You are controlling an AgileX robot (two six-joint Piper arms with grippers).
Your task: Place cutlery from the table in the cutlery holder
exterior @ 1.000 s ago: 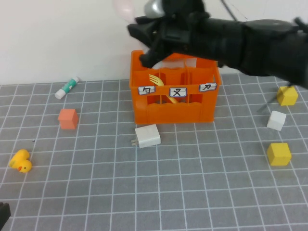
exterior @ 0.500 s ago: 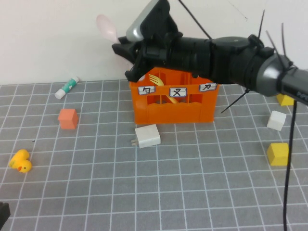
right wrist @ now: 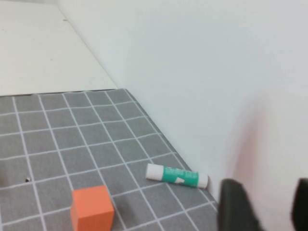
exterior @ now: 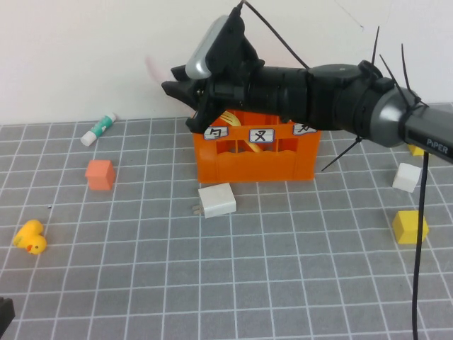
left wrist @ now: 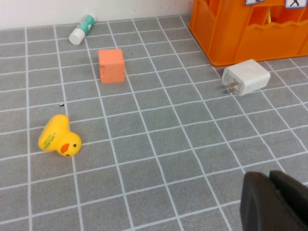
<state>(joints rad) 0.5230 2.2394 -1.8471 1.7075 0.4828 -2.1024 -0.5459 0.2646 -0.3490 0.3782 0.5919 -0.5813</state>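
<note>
The orange cutlery holder (exterior: 255, 159) stands at the back middle of the table (exterior: 283, 283), with a yellow fork (exterior: 230, 117) upright inside it. My right gripper (exterior: 175, 79) hangs over the holder's left back corner, pointing left. Its fingers stand apart in the right wrist view, so the right gripper (right wrist: 267, 207) is open. The pale pink spoon (exterior: 152, 69) is only a faint blur just left of the fingertips, and in the right wrist view the spoon (right wrist: 255, 144) is a pink streak running between the fingers. My left gripper (left wrist: 269, 175) is shut and empty, held well above the table's front left.
A white charger plug (exterior: 217, 200) lies in front of the holder. An orange cube (exterior: 100, 174), a glue stick (exterior: 98, 129) and a yellow duck (exterior: 30, 237) sit to the left. A white cube (exterior: 406, 177) and a yellow cube (exterior: 410, 227) sit to the right.
The right arm swung left and lowered over the holder's left end. Its fingers have spread, and the sharp pink spoon bowl has dropped into a blur.
</note>
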